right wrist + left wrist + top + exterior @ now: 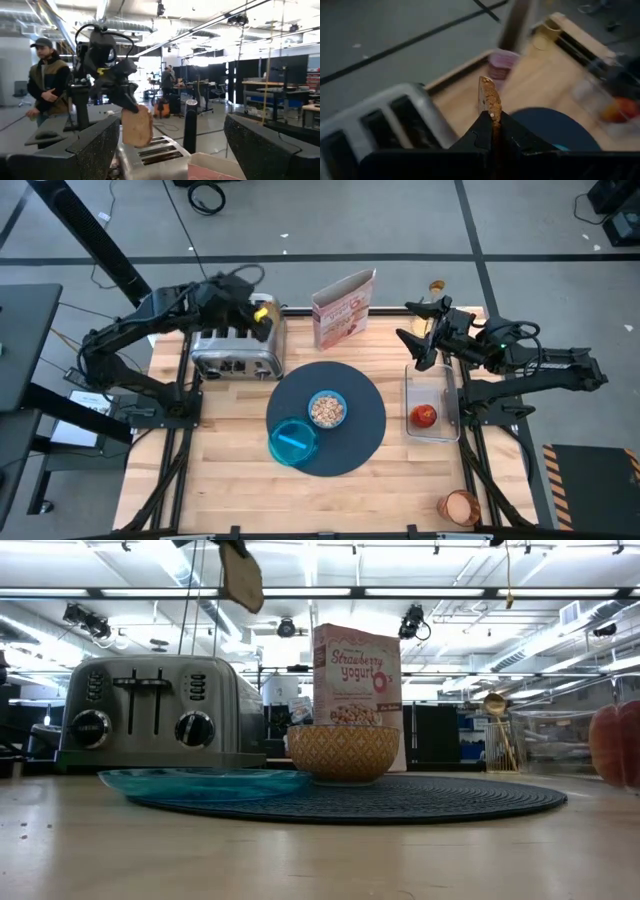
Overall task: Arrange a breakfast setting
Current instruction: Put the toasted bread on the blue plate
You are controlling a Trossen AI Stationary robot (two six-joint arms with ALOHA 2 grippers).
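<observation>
Toast slice (pixel 137 126) hangs upright (long axis vertical) over toaster (pixel 237 350) | left jaws grip it | right jaws agape

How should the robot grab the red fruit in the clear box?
Probably from straight above, pinching the red fruit across its round middle. It lies in the clear box, whose walls block the sides while the top is open. The right gripper waits high above the table, open.
</observation>
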